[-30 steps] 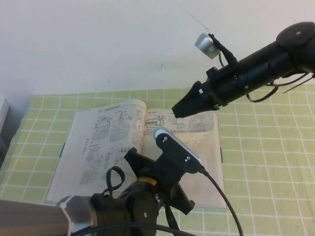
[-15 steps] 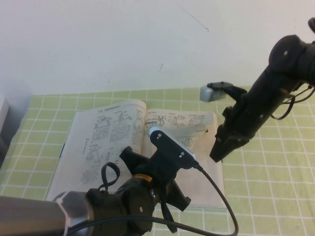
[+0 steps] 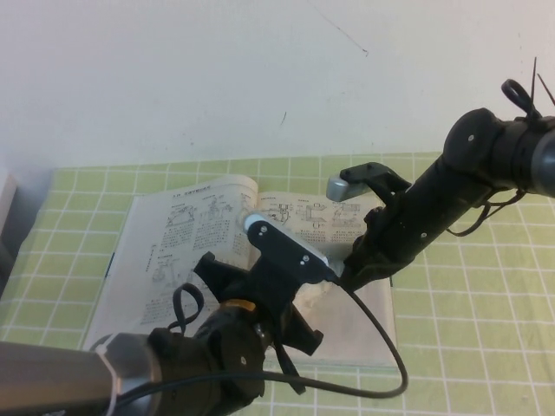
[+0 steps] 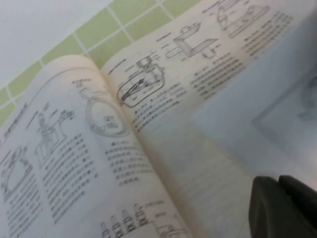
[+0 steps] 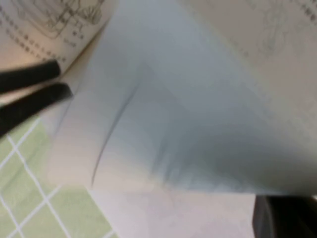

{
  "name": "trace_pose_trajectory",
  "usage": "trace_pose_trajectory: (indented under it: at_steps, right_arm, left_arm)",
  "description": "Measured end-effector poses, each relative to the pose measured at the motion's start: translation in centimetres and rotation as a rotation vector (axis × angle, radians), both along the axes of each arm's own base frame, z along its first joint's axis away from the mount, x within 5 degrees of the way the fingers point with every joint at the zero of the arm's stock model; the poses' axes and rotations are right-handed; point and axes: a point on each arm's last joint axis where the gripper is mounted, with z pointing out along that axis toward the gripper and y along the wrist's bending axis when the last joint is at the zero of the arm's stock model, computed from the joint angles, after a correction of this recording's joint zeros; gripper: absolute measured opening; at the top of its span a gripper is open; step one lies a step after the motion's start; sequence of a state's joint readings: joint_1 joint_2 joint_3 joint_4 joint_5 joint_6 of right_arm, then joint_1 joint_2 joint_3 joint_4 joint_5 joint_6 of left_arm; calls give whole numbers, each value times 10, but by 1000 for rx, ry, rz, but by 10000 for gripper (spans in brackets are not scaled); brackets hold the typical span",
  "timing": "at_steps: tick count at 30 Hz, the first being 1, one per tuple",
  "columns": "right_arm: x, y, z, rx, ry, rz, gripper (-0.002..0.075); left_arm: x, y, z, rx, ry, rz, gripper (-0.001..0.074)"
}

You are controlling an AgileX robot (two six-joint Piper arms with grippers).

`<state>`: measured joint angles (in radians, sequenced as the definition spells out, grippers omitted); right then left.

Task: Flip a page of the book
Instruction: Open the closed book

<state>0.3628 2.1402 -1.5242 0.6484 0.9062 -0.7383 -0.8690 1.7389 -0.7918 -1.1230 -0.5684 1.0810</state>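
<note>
The book [image 3: 173, 251] lies open on the green checked cloth, its off-white pages printed with diagrams and text. My right gripper [image 3: 349, 276] is down on the right-hand side of the book, shut on the page [image 5: 173, 124]. That page rises from the book in a shadowed curl, and its edge ends at the gripper [image 5: 285, 218]. My left gripper [image 4: 285, 208] hovers low over the lower part of the right-hand page [image 4: 213, 163], shut, with nothing in it. In the high view its own wrist [image 3: 277, 256] hides it.
The green checked cloth [image 3: 468, 303] runs past the book on all sides, up to a white wall behind. A pale object [image 3: 4, 204] sits at the far left edge. The left arm's black cable [image 3: 390, 347] loops over the book's lower right corner.
The right arm swung from above the book's top right, down onto the right-hand page, and its gripper closed. The left wrist shifted slightly left.
</note>
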Motion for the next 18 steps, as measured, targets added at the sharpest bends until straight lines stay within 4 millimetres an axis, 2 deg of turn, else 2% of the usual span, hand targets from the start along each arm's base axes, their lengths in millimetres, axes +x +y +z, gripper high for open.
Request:
trace_pose_trajectory:
  at_steps: [3,7,12,15,18]
  right_arm:
    - [2,1,-6,11,10,-18,-2]
    - [4,4,-24,28,51,-42,-2]
    - [8,14,-25,154,32,-52,-2]
    - [11,22,-20,268,9,-73,-2]
    - [13,25,-16,319,-19,-80,-2]
  left_arm:
    - [8,12,-2,-9,29,73,-3]
    - [16,26,-6,-42,94,151,-3]
    - [18,30,-7,-57,118,176,-3]
    - [17,32,4,-85,99,190,-3]
    - [15,38,25,-115,38,221,-3]
